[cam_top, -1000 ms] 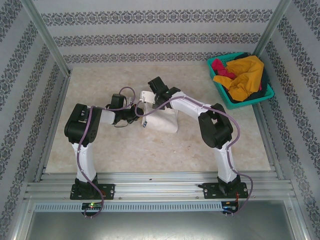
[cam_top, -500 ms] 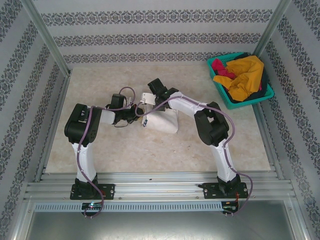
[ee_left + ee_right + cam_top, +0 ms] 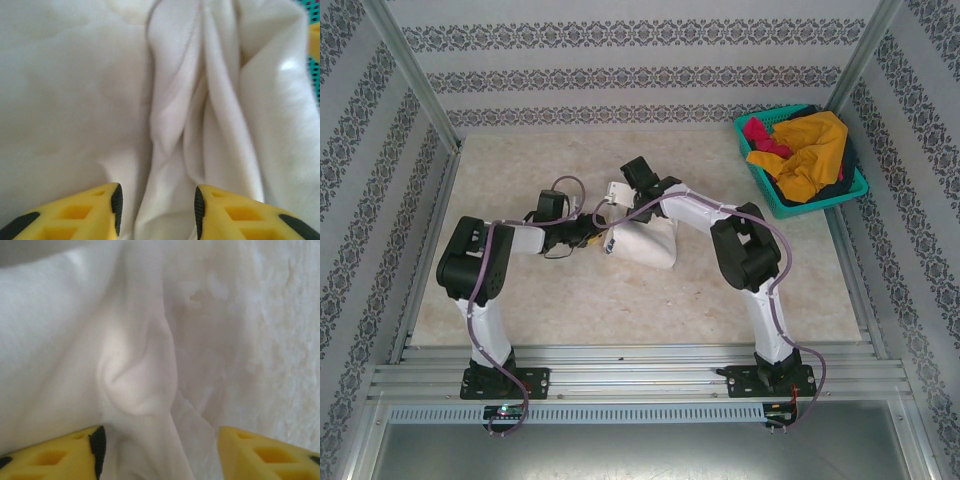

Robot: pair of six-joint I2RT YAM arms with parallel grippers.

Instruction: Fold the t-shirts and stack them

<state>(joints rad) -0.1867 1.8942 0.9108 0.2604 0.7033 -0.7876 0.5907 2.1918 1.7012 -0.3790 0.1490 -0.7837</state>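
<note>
Yellow-fingered, my left gripper [image 3: 157,209] stands partly open and my right gripper [image 3: 160,450] wider, both low over the cream-white cloth t-shirt [image 3: 648,245] on the beige table [image 3: 520,295] (a ridge runs between each pair). If I pull away, a jaw could snag that ridge and spoil the fold.

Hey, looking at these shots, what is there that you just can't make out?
- Top view: back part of the white t-shirt, hidden under the right wrist.
- Top view: how many shirts the teal basket holds; the yellow shirt covers the pile.
- Left wrist view: whether cloth touches the left hand; the bottom edge cuts the fingers off.
- Right wrist view: likewise for the right hand; the cloth is blurred.
</note>
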